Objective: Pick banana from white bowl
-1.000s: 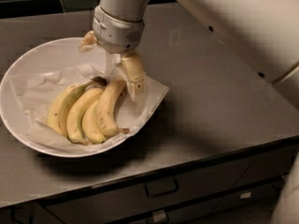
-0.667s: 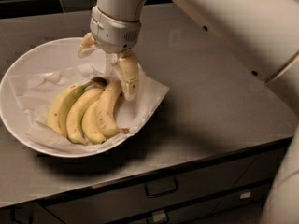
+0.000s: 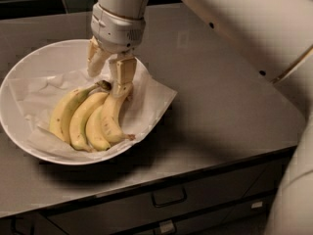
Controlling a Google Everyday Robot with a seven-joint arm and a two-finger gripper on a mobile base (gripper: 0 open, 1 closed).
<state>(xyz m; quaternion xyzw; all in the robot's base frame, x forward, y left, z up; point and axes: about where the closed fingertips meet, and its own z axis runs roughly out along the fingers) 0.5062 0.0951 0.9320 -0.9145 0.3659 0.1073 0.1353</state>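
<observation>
The banana [image 3: 90, 116], a bunch of yellow curved bananas joined at a dark stem, lies in the white bowl [image 3: 29, 67] on crumpled white paper. My gripper [image 3: 108, 72] hangs from the white arm, right above the stem end of the bunch. Its two beige fingers [image 3: 122, 75] stand apart, one on each side of the stem, and it is open. The right finger touches or nearly touches the top of the rightmost banana. The bunch rests in the bowl.
The bowl sits on a grey counter [image 3: 215, 102] near its front edge. Drawers with handles [image 3: 168, 197] run below the counter. The thick white arm [image 3: 244, 23] crosses the upper right of the view.
My gripper has brought its fingers closer together over the stem. The banana has not moved.
</observation>
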